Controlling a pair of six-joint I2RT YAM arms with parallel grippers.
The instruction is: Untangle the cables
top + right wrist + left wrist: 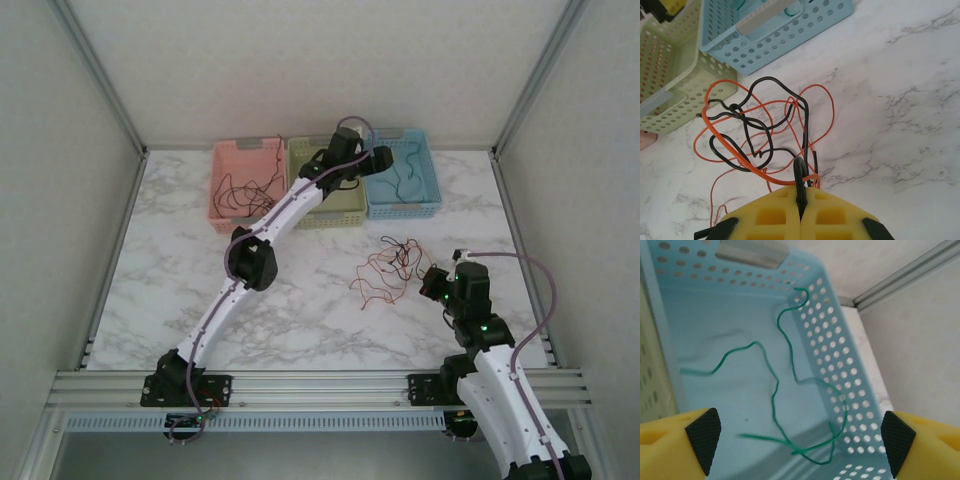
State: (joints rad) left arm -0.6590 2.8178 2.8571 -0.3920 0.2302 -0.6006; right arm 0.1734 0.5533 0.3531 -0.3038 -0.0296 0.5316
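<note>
Table (300,310): white marble pattern, smooth, faint sheen.
Pink basket (222,165), pale green basket (670,85), blue basket (840,355): perforated moulded plastic, satin.
Cables (765,130): smooth, glossy insulation.
Frame rail (320,385), lower edge of top view: ribbed metal, matt.
Fingers (670,445): matt yellow plastic; pads (704,437) black, finely textured.

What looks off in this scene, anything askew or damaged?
Nothing damaged or tipped. The only mess is the knot of black and orange cables on the table, one black loop pinched in the shut right gripper.
</note>
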